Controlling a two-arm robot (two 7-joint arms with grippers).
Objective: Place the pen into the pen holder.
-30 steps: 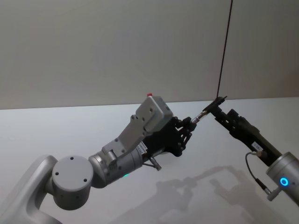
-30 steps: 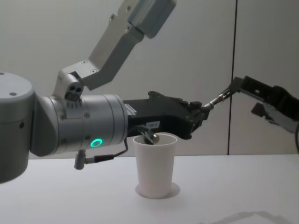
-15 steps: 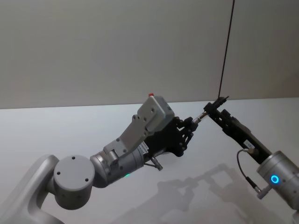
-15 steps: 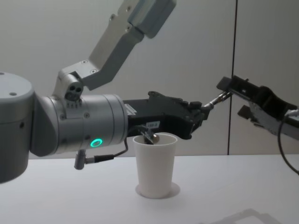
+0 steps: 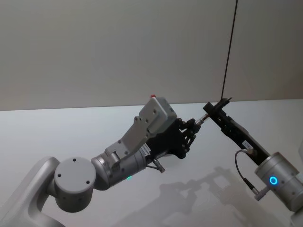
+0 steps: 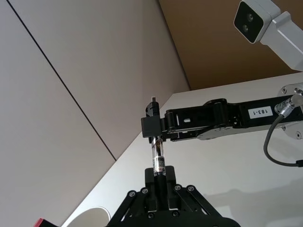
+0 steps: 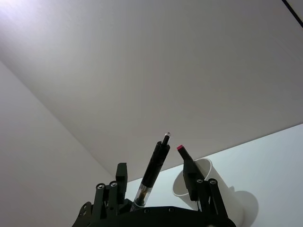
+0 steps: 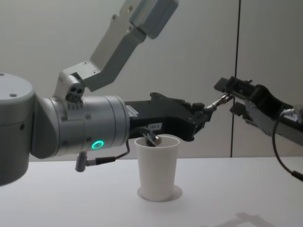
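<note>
In the head view, the left gripper (image 5: 193, 124), black-fingered at the end of a grey arm that entered from the lower left, sat at the middle of the frame, its jaws closed on one end of the slim pen with a clear barrel and dark ends (image 5: 202, 119). The right gripper (image 5: 211, 108), on a thin black forearm rising from the lower right, met the pen's other end just right of centre; its jaws were still open around that end. The pale grey table (image 5: 71, 127) filled the lower half.

In the left wrist view, the pen (image 6: 158, 158) stood at the centre of the frame, its near end pinched between the left gripper's fingers (image 6: 166, 178) at the bottom edge, its far end between the open jaws of the right gripper (image 6: 152, 124), whose black body ran off to the right. The rim of the plain white paper cup serving as pen holder (image 6: 93, 217) showed at the bottom left.

In the right wrist view, the pen (image 7: 152, 175) rose at the bottom centre between the right gripper's fingers (image 7: 121, 179), with the cup (image 7: 204, 189) just right of it on the table.

In the chest view, the cup (image 8: 157, 166) stood upright at the lower centre on the table (image 8: 227, 189). The pen (image 8: 218, 101) hung right of centre, above and to the right of the cup's rim, bridged between the left gripper (image 8: 205, 111) and the right gripper (image 8: 228, 94)
</note>
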